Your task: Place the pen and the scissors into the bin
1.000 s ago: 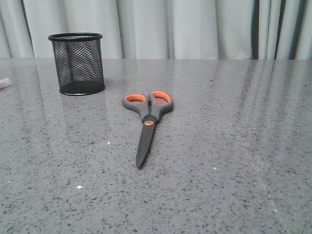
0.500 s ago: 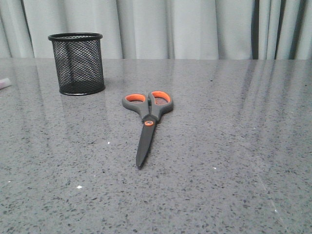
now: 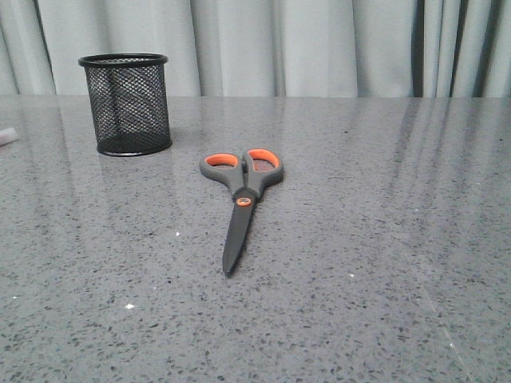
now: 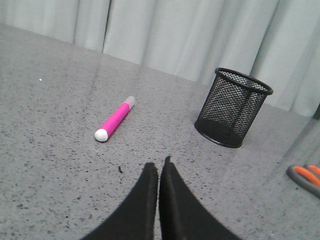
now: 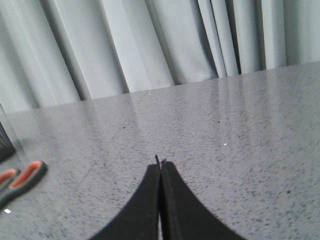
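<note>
— So, how much of the job can be counted as done?

— Nothing, as far as can be judged. The bin [image 3: 124,104] is seen standing upright on the table [image 3: 383,239], toward its far left, and no pen or scissors are seen inside its mesh.

— And the scissors?

— The scissors [image 3: 242,202] are laid flat near the middle of the table, blades closed and pointed toward the camera, handles toward the curtain [image 3: 319,48] — apart from the bin, to its right.

— The pen?

— The pen [image 4: 114,119] is shown lying on the table in the left wrist view, off to one side of the bin and not touching it. In the front view only a pale sliver is caught at the left edge.

— Is anything held?

— No. The left gripper [image 4: 158,170] is shown with its fingers pressed together on nothing; the right gripper [image 5: 160,167] is likewise closed and empty, above bare table. Both objects are left to be picked up and dropped in.
</note>
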